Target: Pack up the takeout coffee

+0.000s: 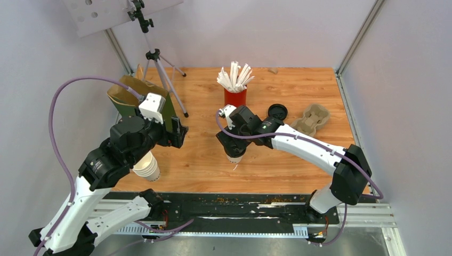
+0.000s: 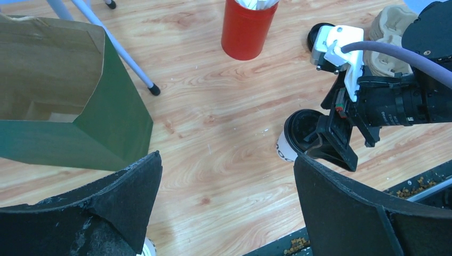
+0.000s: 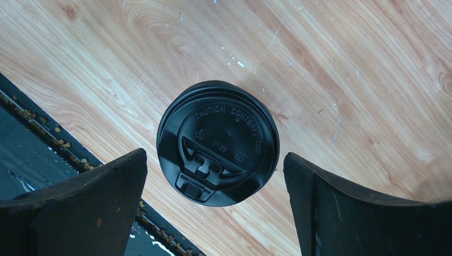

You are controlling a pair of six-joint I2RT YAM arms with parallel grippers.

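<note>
Seemingly the grasp step: the right gripper [image 3: 214, 156], fingers wide, hovers over the upright takeout coffee [image 3: 217, 143] on the table [image 3: 373, 64] and should descend and close; the left gripper [image 2: 228, 159], wide too, is beside the green bag [image 2: 106, 133]

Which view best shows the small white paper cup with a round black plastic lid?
Right wrist: the white paper cup is centred, its round black plastic lid seen from above, lettering legible. Left wrist shows it partly behind the right gripper; top external, only its white body.
</note>
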